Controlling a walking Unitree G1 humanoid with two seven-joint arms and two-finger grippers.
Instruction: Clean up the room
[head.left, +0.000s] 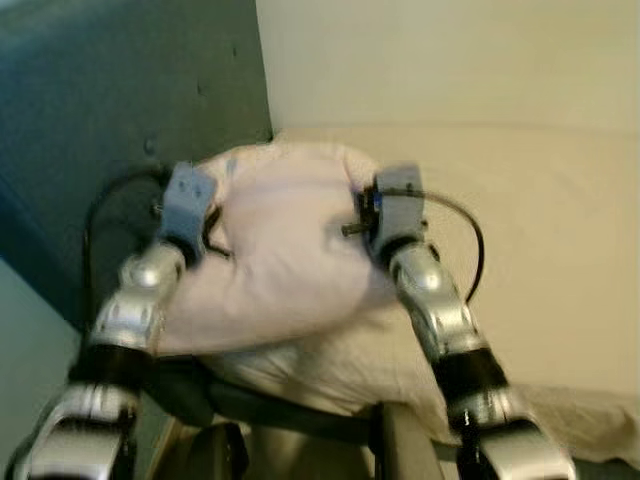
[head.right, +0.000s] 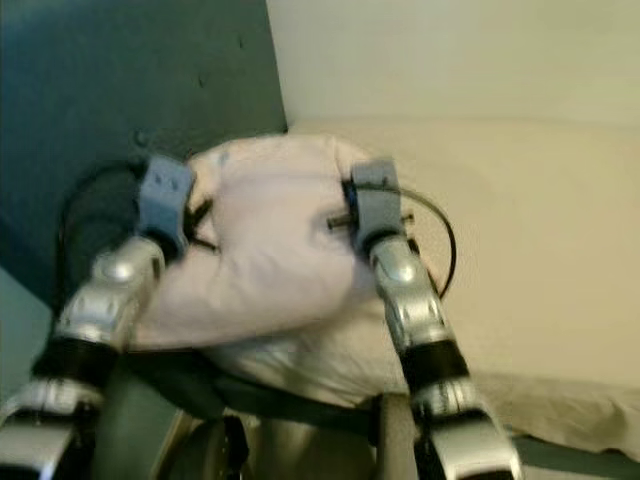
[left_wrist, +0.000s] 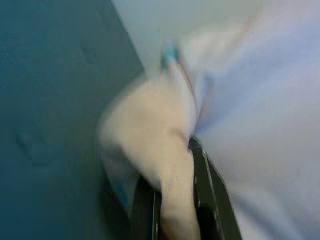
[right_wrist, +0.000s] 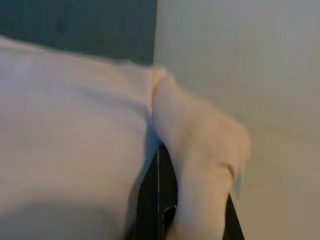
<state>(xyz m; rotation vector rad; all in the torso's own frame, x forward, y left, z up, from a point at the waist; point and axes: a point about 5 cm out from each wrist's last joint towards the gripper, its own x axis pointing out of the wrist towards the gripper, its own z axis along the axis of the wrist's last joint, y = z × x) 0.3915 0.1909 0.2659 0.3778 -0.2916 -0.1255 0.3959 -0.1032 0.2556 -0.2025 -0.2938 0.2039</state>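
Note:
A large pale pink pillow (head.left: 280, 240) hangs between my two arms above the near end of the bed (head.left: 540, 250). My left gripper (left_wrist: 175, 210) is shut on a bunched corner of the pillow (left_wrist: 150, 145) at its left side. My right gripper (right_wrist: 192, 210) is shut on the opposite corner of the pillow (right_wrist: 200, 145). The black fingers (left_wrist: 215, 200) of the left one show either side of the pinched fabric, and the right one's fingers (right_wrist: 162, 190) do the same. In the eye views the grey wrist blocks (head.left: 188, 200) (head.left: 398, 205) press against the pillow's two sides.
A cream sheet covers the bed, running right and back to a pale wall (head.left: 450, 60). A dark teal upholstered headboard (head.left: 110, 110) stands at the left, close behind the pillow. A crumpled white cover (head.left: 320, 370) lies under the pillow near my body.

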